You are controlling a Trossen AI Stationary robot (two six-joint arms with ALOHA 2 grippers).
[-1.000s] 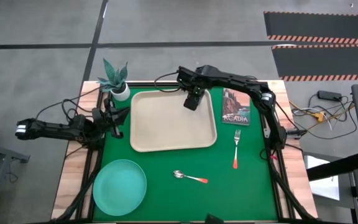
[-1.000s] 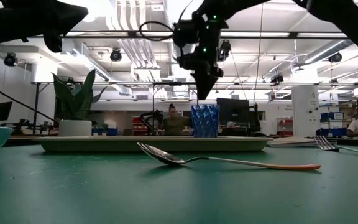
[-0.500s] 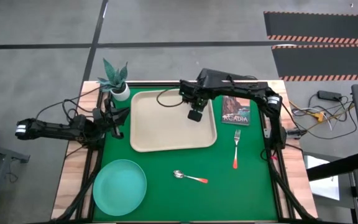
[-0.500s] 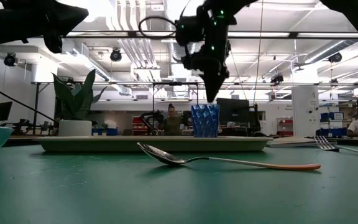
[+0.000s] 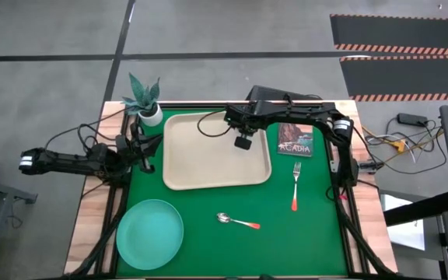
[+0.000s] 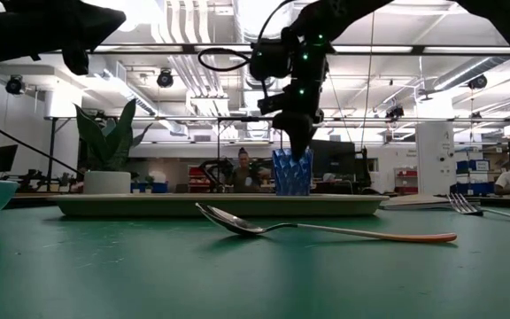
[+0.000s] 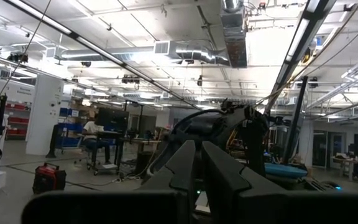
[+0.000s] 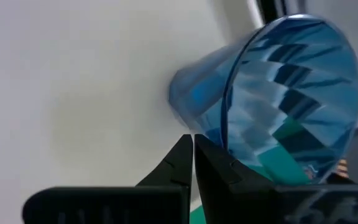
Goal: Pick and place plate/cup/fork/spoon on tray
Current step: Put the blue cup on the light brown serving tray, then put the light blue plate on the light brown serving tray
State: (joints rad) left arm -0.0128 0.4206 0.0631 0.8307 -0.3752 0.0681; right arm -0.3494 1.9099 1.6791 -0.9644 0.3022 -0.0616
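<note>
Right claw (image 6: 297,151) (fingers pressed together) hovers above the upright cup (image 6: 291,172) on the tray (image 5: 185,155).

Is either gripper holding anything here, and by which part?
Nothing is held. The right gripper is shut just above the cup on the tray; the left gripper is shut and empty.

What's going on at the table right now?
The right gripper hangs just above the cup, which stands upright on the tray, its fingers shut. The left gripper waits at the table's left edge. The plate, spoon and fork lie on the green mat, off the tray.
</note>
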